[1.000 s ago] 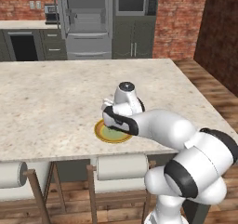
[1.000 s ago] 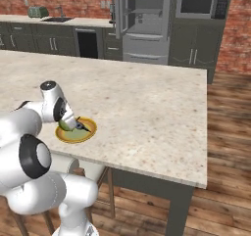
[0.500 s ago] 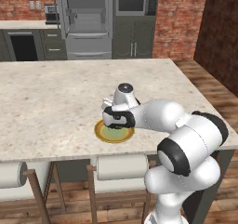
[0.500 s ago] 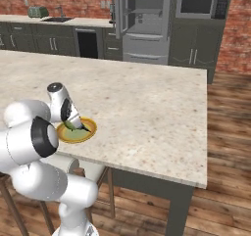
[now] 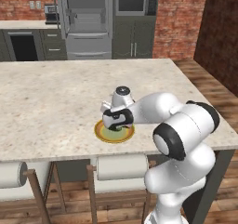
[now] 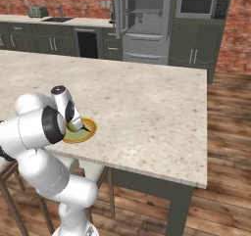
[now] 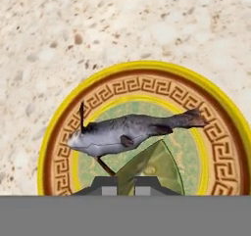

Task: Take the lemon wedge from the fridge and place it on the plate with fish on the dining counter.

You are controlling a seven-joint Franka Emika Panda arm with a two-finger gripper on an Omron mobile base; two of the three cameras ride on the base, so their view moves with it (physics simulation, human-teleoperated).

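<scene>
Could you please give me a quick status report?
Gripper shut on lemon wedge, low over plate with fish. Wedge not yet released. Nothing in the way.

From the base views, the white arm's hand hides much of the round yellow-rimmed plate (image 5: pixel 103 134) from us.

Plate with fish (image 7: pixel 54 147) sits on worktop (image 5: pixel 56 97) near its front edge. Lemon wedge (image 7: pixel 152 169) in claw (image 7: pixel 126 185) just over plate, beside fish (image 7: pixel 127 132). Fridge (image 5: pixel 86 23) behind worktop.
</scene>
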